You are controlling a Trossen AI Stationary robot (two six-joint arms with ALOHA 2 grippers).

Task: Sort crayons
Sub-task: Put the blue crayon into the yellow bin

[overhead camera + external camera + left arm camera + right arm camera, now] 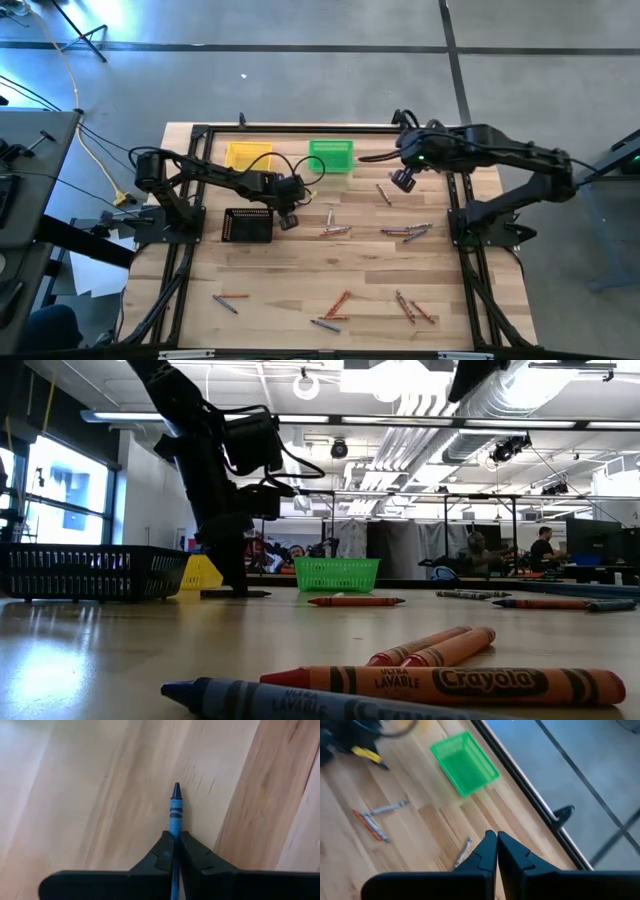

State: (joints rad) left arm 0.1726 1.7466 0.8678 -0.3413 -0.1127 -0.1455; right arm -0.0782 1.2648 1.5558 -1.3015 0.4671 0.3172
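While the right gripper (pixel 404 180) hangs with its fingers pressed together above the worktop's far edge near the green bin (pixel 332 155), the left gripper (pixel 289 217) is down on the wood just beside the black mesh bin (pixel 248 226), pinching a blue crayon (pixel 175 810) between its tips. Only the stick's front part juts out past the fingers, its point lying close over the boards. Other crayons (pixel 405 232) lie scattered across the worktop: a few at the middle, several toward the right side, and more along the near edge, where an orange one (pixel 450 684) and a blue one (pixel 300 701) rest close to the low camera. A yellow bin (pixel 248 155) sits at the far edge, left of the green one. With the hold so near the crayon's pointed end, the stick could pivot or slip loose on the lift, and a tilted crayon may catch a bin's rim and drop outside it.
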